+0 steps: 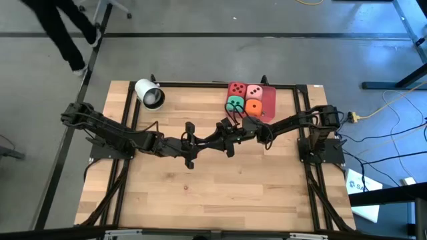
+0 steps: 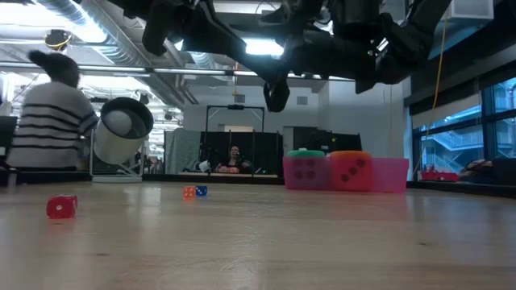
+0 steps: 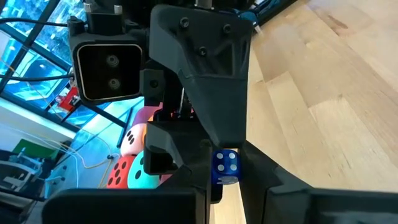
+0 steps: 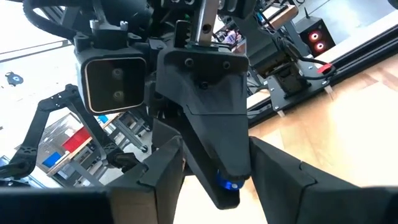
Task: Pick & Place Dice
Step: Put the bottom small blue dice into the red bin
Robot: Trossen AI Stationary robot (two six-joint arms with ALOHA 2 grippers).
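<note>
scene: wooden surface (image 1: 200, 200) with both arms meeting over its middle; a white cylinder (image 1: 149, 93) lies near the far left corner.
dice: red die (image 1: 235, 89), pink die (image 1: 253, 91), green die (image 1: 234, 103) and orange die (image 1: 253, 107) sit packed in a two-by-two block, touching one another, in the see-through pink-red bin (image 1: 269, 100) at the far edge, right of centre.
left claw (image 1: 203, 143): raised above the surface, narrow; it appears pinched on a small blue die (image 3: 225, 167) at its tips.
right claw (image 1: 220, 139): facing the left one, fingers standing apart on either side of the left claw's tip; holds nothing that can be seen.
stray items: a small red cube (image 2: 62, 206) rests on the surface, well apart from the bin.
task state (judged): all four dice already lie in the bin; neither claw touches them.
handling (judged): the dice look soft and light, likely to squash under a hard squeeze but not to break or slip.
where to grip (judged): two opposite flat faces, squarely; since the block is tight, approach from above on an outer die whose side faces are free.
</note>
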